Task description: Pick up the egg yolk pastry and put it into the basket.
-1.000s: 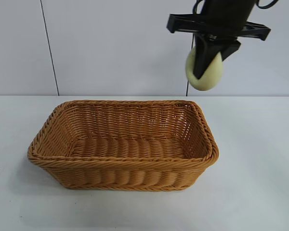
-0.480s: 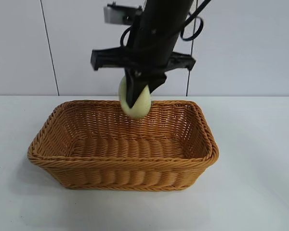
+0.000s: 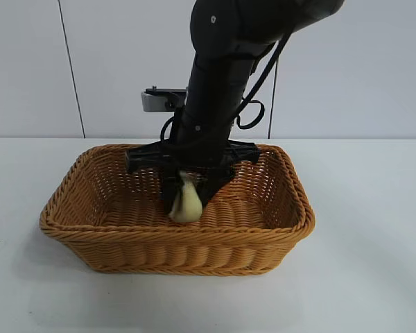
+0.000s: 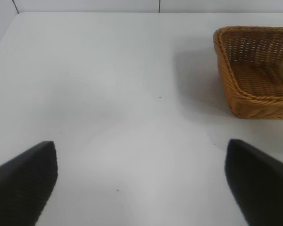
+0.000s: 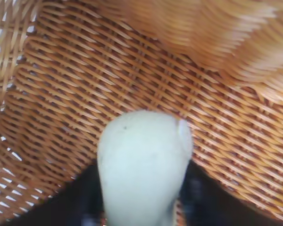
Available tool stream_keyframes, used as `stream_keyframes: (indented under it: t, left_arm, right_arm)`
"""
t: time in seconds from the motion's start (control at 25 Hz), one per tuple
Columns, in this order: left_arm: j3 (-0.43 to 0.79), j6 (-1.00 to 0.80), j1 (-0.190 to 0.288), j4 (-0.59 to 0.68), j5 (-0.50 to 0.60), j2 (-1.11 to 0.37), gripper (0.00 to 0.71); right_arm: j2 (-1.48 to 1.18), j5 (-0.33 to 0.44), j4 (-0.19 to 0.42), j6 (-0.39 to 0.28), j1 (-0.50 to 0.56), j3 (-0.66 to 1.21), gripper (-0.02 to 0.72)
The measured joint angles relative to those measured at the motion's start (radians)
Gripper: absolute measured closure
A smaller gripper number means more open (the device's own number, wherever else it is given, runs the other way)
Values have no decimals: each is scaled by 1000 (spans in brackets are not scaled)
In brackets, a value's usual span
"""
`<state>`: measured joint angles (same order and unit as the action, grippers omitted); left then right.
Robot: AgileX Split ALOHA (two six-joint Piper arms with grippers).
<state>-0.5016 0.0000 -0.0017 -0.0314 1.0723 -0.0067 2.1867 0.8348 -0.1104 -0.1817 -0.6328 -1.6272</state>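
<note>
The pale cream egg yolk pastry [image 3: 186,206] stands on edge low inside the orange-brown wicker basket [image 3: 173,236], at or just above the woven floor. My right gripper [image 3: 188,201] reaches down into the basket, its dark fingers opening on both sides of the pastry. In the right wrist view the pastry [image 5: 142,160] fills the gap between the blurred fingers [image 5: 87,197], with basket weave [image 5: 132,70] all round. My left gripper [image 4: 141,188] hangs open over bare table, well away from the basket [image 4: 236,89].
The basket sits mid-table on a white tabletop [image 3: 367,277]. A white panelled wall [image 3: 28,69] stands behind it. The right arm [image 3: 218,83] comes down from above the basket's back rim.
The right arm swung left from beside the basket's far right corner and came down into it, carrying the pastry from high in the air to the basket floor. The left arm stayed still.
</note>
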Motion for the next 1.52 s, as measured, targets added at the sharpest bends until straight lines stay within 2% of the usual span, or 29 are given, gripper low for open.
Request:
stream_keyframes:
  t: [0.08, 0.24, 0.36, 0.56, 0.72, 0.96, 1.2, 1.52]
  left_arm:
    - [0, 0, 0, 0, 0, 0, 18]
    - [0, 0, 0, 0, 0, 0, 18]
    - [0, 0, 0, 1, 0, 0, 18]
    - [0, 0, 0, 2, 0, 0, 18]
    - [0, 0, 0, 2, 0, 0, 18]
    - [0, 0, 0, 2, 0, 0, 18]
    - [0, 0, 0, 2, 0, 0, 18]
    - [0, 0, 0, 2, 0, 0, 18]
  right_arm:
    - [-2, 78, 4, 20, 0, -53, 50]
    - [-11, 287, 67, 32, 0, -207, 23]
    - [-14, 363, 103, 34, 8, -313, 17]
    - [-34, 373, 130, 34, 52, -385, 18]
    - [-34, 383, 158, 34, 138, -386, 18]
    - [-34, 383, 197, 34, 374, -386, 18]
    - [-34, 383, 186, 35, 567, -386, 18]
    - [-49, 382, 158, 61, 591, -358, 18]
